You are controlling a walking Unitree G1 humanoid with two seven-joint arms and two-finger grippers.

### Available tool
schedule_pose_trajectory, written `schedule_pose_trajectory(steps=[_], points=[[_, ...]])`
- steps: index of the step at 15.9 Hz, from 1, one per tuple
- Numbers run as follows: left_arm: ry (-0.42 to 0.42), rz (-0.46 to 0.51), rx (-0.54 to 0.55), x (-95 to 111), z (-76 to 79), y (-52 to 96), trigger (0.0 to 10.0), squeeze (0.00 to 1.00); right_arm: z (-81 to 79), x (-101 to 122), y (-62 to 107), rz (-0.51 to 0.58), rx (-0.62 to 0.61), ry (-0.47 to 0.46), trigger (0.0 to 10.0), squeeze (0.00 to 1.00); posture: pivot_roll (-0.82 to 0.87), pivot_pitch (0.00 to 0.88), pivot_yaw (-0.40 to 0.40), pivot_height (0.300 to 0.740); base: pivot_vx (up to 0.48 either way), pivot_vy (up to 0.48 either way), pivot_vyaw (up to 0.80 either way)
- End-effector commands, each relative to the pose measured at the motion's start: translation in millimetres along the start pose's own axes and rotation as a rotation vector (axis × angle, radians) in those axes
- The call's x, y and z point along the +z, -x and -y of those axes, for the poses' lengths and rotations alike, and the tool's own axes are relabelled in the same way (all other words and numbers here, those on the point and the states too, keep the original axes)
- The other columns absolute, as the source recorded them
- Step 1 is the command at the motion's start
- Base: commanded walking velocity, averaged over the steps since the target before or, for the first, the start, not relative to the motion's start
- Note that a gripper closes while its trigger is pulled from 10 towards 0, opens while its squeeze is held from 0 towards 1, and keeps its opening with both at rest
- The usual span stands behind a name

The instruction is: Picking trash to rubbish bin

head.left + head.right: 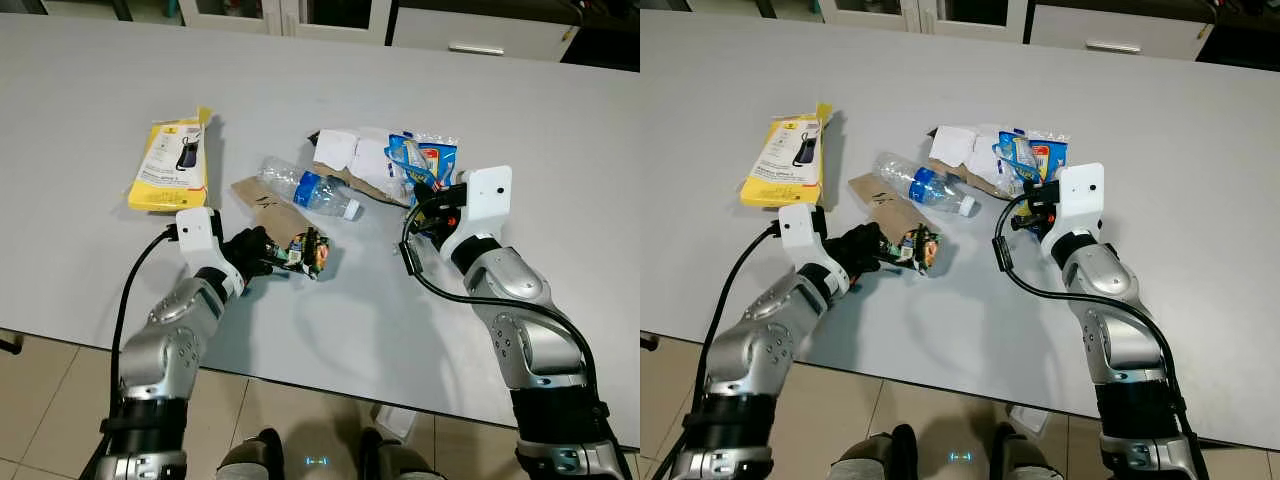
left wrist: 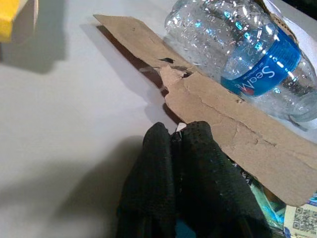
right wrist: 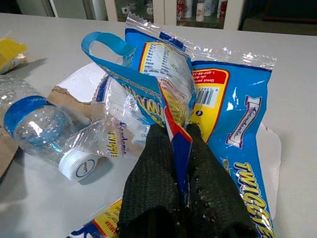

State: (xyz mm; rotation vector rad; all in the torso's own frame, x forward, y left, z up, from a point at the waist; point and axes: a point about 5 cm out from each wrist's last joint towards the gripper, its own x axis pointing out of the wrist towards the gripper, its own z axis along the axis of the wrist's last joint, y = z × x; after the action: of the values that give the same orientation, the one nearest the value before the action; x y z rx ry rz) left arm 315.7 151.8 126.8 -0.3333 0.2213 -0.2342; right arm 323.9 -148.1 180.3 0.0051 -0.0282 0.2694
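We see a pale grey table [image 1: 560, 150] spanning most of the frame. On it, at the upper left, lies a yellow package [image 1: 170, 165]. Near the centre lies a clear plastic bottle [image 1: 305, 187] with a blue label, just beside a torn strip of brown cardboard [image 1: 268, 205]. To the right of the bottle sits white paper [image 1: 345, 152], touching blue snack wrappers [image 1: 425, 160].
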Motion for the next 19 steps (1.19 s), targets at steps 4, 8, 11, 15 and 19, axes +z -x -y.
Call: schedule_pose_trajectory(steps=[4,8,11,15,19], points=[[-0.025,-0.091,0.094,-25.2,-11.2,5.9,0.0,0.00,-0.2,1.8,-1.8,-0.005,0.002,0.005,10.0,0.00,-0.11,0.217,0.008,0.740,0.000,0.000,0.00],[-0.075,-0.005,0.102,-13.8,-7.9,8.0,0.0,0.00,-0.1,1.8,-2.1,-0.003,0.002,0.005,10.0,0.00,-0.11,0.217,0.008,0.740,0.000,0.000,0.00],[-0.194,0.139,0.134,5.2,-1.0,16.1,0.0,0.00,-0.6,2.0,-3.1,-0.001,0.004,0.004,10.0,0.00,-0.10,0.214,0.007,0.740,0.000,0.000,0.00],[-0.361,0.331,0.201,34.8,3.8,33.4,0.0,0.00,0.0,2.1,-4.2,-0.001,0.006,0.004,10.0,0.00,-0.09,0.212,0.000,0.740,0.000,0.000,0.00],[-0.443,0.435,0.271,53.2,4.4,54.0,0.0,0.00,-2.1,1.3,-6.7,-0.001,0.013,-0.001,10.0,0.00,-0.08,0.208,-0.005,0.740,0.000,0.000,0.00]])
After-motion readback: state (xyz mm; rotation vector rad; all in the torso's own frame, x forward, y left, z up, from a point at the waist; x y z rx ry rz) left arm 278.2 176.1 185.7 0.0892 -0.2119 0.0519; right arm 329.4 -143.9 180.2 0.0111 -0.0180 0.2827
